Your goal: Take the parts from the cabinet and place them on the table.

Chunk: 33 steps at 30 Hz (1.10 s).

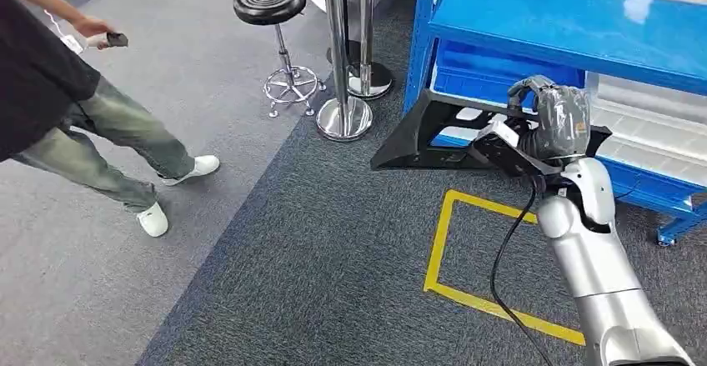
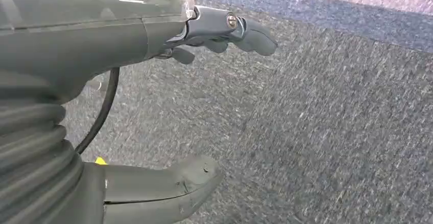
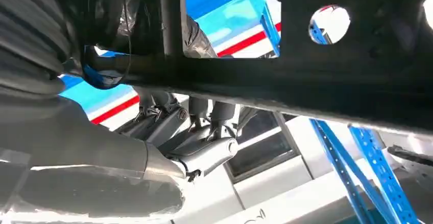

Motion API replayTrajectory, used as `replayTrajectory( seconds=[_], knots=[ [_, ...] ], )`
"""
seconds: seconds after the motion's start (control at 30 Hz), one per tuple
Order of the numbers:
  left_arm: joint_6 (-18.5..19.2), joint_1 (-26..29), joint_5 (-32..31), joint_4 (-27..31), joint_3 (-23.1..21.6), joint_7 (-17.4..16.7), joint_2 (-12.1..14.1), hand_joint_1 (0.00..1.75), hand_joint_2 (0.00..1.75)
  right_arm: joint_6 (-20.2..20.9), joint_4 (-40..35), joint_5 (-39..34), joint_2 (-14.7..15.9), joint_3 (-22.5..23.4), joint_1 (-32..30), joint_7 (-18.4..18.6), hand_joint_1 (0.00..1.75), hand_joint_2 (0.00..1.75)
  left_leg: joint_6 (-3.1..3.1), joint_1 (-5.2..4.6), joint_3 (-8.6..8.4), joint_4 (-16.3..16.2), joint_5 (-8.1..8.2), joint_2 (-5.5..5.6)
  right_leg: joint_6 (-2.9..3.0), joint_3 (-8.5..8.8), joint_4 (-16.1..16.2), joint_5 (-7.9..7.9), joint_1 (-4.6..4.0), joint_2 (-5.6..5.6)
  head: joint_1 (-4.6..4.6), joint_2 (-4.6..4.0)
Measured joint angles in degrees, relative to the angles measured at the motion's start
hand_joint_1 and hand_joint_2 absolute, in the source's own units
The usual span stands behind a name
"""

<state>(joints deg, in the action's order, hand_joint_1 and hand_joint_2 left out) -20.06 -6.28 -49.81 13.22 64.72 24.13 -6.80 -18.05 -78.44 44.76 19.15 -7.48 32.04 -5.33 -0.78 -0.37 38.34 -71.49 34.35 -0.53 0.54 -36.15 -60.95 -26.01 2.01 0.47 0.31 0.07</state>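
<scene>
Gripping the black bracket part (image 1: 433,137) at its rear bar, the right hand (image 1: 557,120) carries something stiff, probably weighty

A black round stool (image 1: 270,1) stands on grey carpet (image 1: 317,266) beside two chrome posts (image 1: 342,49). A person (image 1: 58,91) walks at the left. Yellow tape (image 1: 450,241) marks the floor.
</scene>
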Motion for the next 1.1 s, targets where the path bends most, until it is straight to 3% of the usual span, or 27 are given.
replayTrajectory(
  seconds=[0.03,0.07,0.1,0.13,0.17,0.2,0.23,0.33,0.37,0.4,0.43,0.47,0.53,0.57,0.6,0.63,0.67,0.7,0.73,0.77,0.8,0.87,0.9,0.97,1.03,1.07,1.1],
  knots=[
    [0.0,0.0,0.0,0.0,0.0,0.0,0.0,0.0,1.75,0.0,0.0,-0.1,0.0,0.0,0.0,0.0,1.75,1.75,0.15,0.14,1.9,-3.8,1.21,-0.01,0.0,-0.04,0.0,0.0,0.02,0.2,-0.04,0.0],
    [0.0,0.1,0.0,0.0,0.0,0.0,0.0,0.0,1.75,0.0,0.1,-0.2,0.0,0.0,-0.1,0.0,1.75,1.75,0.09,0.22,2.91,-5.5,1.12,0.0,0.0,-0.04,0.0,0.0,0.0,0.46,-0.04,0.02],
    [0.0,0.2,0.0,0.0,0.0,0.0,0.0,0.0,1.75,0.1,0.1,-0.3,0.0,0.0,-0.1,0.0,1.75,1.75,-0.15,0.27,2.56,-4.4,-0.28,0.03,-0.01,0.03,0.0,0.0,-0.04,0.69,-0.02,0.0],
    [0.0,0.2,0.1,0.0,0.0,0.0,0.0,0.0,1.75,0.1,0.1,-0.4,0.0,0.0,-0.1,0.0,1.75,1.75,-0.55,0.22,1.12,-1.1,-2.5,0.15,-0.01,0.08,0.0,0.01,-0.16,1.11,-0.07,0.0],
    [0.0,0.2,0.1,0.0,0.0,0.0,0.0,0.0,1.75,0.1,0.1,-0.6,0.0,0.0,-0.1,0.0,1.75,1.75,-1.4,0.1,-1.51,4.5,-5.48,0.7,-0.02,0.23,0.1,0.02,-0.33,1.52,-0.04,0.02],
    [0.0,0.2,0.1,0.0,0.0,0.0,0.0,0.0,1.75,0.2,0.1,-0.8,0.0,0.0,0.1,0.0,1.75,1.75,-2.53,-0.23,-4.18,9.9,-7.79,2.03,-0.03,0.39,0.3,0.09,-0.41,1.91,-0.04,0.0],
    [0.0,0.2,0.1,0.1,0.0,0.0,0.6,0.0,1.75,0.2,0.1,-1.0,0.0,0.0,0.1,0.0,1.75,1.75,-3.93,-0.32,-5.35,12.5,-7.44,3.99,-0.19,0.44,0.5,0.22,0.03,1.97,0.04,0.02],
    [-0.1,0.3,0.1,0.0,0.0,0.0,0.6,0.0,1.75,0.5,0.4,-1.2,0.0,0.1,0.1,-0.1,1.75,1.75,-4.12,-0.9,-5.43,13.4,-7.87,2.56,-1.46,0.28,1.5,1.06,0.48,3.14,-0.11,0.0],
    [-0.2,0.2,0.2,0.0,0.0,0.0,0.6,0.0,1.75,0.5,0.4,-1.2,0.1,0.1,0.1,-0.1,1.75,1.75,-4.63,-1.01,-6.35,14.8,-8.58,2.05,-1.99,0.71,2.6,1.62,0.37,3.67,-0.09,0.02],
    [-0.2,0.2,0.1,0.0,0.0,0.0,0.6,0.0,1.75,0.4,0.4,-1.2,0.2,0.2,0.0,-0.2,1.75,1.75,-4.19,0.04,-7.59,17.6,-10.01,1.28,-1.88,0.93,2.4,1.57,0.19,3.09,-0.07,0.0],
    [-0.2,0.1,0.1,0.0,0.0,0.0,0.5,0.0,1.75,0.4,0.5,-1.3,0.3,0.4,0.3,-0.2,1.75,1.75,-3.93,-0.18,-8.04,18.5,-10.53,0.78,-1.97,0.33,1.4,0.51,-0.32,1.5,-0.02,0.0],
    [-0.2,0.1,0.1,0.0,0.0,0.0,0.5,0.0,1.75,0.4,0.5,-1.4,0.4,0.4,0.6,-0.2,1.75,1.75,-3.85,-0.24,-8.06,18.7,-10.76,0.28,-1.94,-1.27,-1.8,-1.8,-0.41,0.66,-0.04,0.02],
    [-0.2,0.3,0.1,0.0,0.0,0.0,0.3,0.0,1.75,0.5,0.7,-1.6,0.4,0.5,0.3,-0.2,1.75,1.75,-3.62,-0.32,-8.0,18.5,-10.49,-0.76,-2.34,-5.12,-10.0,-5.47,-0.36,0.28,0.02,0.0],
    [-0.2,0.3,0.1,0.0,0.0,0.0,0.3,0.0,1.75,0.5,0.9,-1.7,0.4,0.5,0.0,-0.2,1.75,1.75,-3.61,-0.31,-7.71,18.0,-10.21,-1.29,-2.57,-6.55,-12.6,-5.93,-0.35,0.24,0.07,0.0],
    [-0.2,0.3,0.1,0.0,0.0,0.0,0.3,0.0,1.75,0.5,1.0,-1.8,0.4,0.5,-0.2,-0.2,1.75,1.75,-3.46,-0.27,-7.51,17.4,-9.82,-1.85,-2.83,-6.51,-12.3,-4.95,-0.19,0.08,0.07,0.02],
    [-0.2,0.3,0.1,0.0,0.0,0.0,0.2,0.0,1.75,0.5,1.1,-1.9,0.4,0.6,-0.2,-0.2,1.75,1.75,-3.22,-0.21,-7.36,16.8,-9.4,-2.33,-3.09,-5.2,-9.7,-3.07,0.02,-0.29,0.04,0.0],
    [-0.2,0.3,0.1,0.0,0.0,0.0,0.1,0.0,1.75,0.5,1.1,-2.0,0.5,0.7,-0.1,-0.3,1.75,1.75,-2.83,-0.09,-7.16,15.8,-8.76,-2.92,-3.38,-2.61,-4.8,-0.51,0.17,-1.09,0.04,0.02],
    [-0.2,0.3,0.1,0.0,0.0,0.0,0.1,0.0,1.75,0.5,1.1,-2.0,0.5,0.7,-0.1,-0.3,1.75,1.75,-2.44,-0.05,-6.97,14.8,-8.1,-3.33,-3.67,-0.15,-0.5,1.27,0.26,-2.8,0.04,0.02],
    [-0.2,0.2,0.1,0.0,0.0,0.0,0.2,0.0,1.75,0.5,1.2,-2.1,0.5,0.7,-0.2,-0.4,1.75,1.75,-1.9,-0.5,-6.76,13.9,-7.45,-3.68,-3.01,0.02,-0.2,-0.02,-0.17,-4.81,0.04,0.02],
    [-0.2,0.3,0.1,0.0,0.0,0.0,0.4,0.0,1.75,0.5,1.2,-2.1,0.6,0.7,-0.2,-0.5,1.75,1.75,-1.75,-0.75,-6.32,12.7,-6.52,-4.09,-2.07,-0.15,0.2,0.4,-0.04,-4.01,0.02,0.0],
    [-0.2,0.2,0.1,0.0,0.0,0.0,0.3,0.0,1.75,0.6,1.2,-2.2,0.6,0.7,-0.4,-0.5,1.75,1.75,-1.56,-0.66,-6.39,12.7,-6.36,-4.38,-1.54,-0.4,-0.1,0.17,-0.09,-3.27,-0.02,0.02],
    [-0.1,0.2,0.1,0.0,0.0,0.1,0.3,0.0,1.75,0.7,1.2,-2.4,0.8,0.8,-0.3,-0.6,1.75,1.75,-1.27,-0.59,-6.52,12.5,-6.25,-5.57,-0.89,-0.8,-0.4,0.26,-0.31,-2.13,0.0,0.0],
    [-0.1,0.2,0.1,0.0,0.0,0.1,0.3,0.0,1.75,0.7,1.2,-2.5,0.8,0.8,-0.3,-0.6,1.75,1.75,-0.9,-0.41,-6.26,12.1,-5.84,-5.52,-0.53,-0.82,-0.3,0.47,-0.09,-1.57,-0.02,0.0],
    [-0.1,0.2,0.1,0.0,0.0,0.1,0.3,0.0,1.75,0.7,1.2,-2.5,0.8,0.8,-0.2,-0.6,1.75,1.75,-0.02,0.23,-4.5,7.1,-1.87,-1.34,-0.11,-1.03,-0.3,0.69,0.06,-0.6,-0.02,0.02],
    [-0.1,0.3,0.1,0.0,0.0,0.1,0.3,0.0,1.75,0.7,1.2,-2.6,0.8,0.8,-0.3,-0.7,1.75,1.75,0.38,0.41,-0.64,-1.7,2.27,-0.09,0.02,-1.1,-0.1,0.8,0.11,0.57,0.02,0.0],
    [0.0,0.3,0.1,0.0,0.0,0.1,0.3,0.0,1.75,0.7,1.2,-2.6,0.8,0.8,-0.4,-0.7,1.75,1.75,0.38,0.46,0.96,-4.9,3.06,0.0,0.0,-1.17,-0.1,0.82,0.11,1.22,-0.04,0.0],
    [0.0,0.4,0.1,0.0,0.0,0.1,0.3,0.0,1.75,0.7,1.2,-2.6,0.8,0.8,-0.4,-0.7,1.75,1.75,0.16,0.48,1.31,-5.3,2.25,0.03,-0.03,-1.17,-0.1,0.85,0.03,1.99,-0.02,0.0]
  ],
)
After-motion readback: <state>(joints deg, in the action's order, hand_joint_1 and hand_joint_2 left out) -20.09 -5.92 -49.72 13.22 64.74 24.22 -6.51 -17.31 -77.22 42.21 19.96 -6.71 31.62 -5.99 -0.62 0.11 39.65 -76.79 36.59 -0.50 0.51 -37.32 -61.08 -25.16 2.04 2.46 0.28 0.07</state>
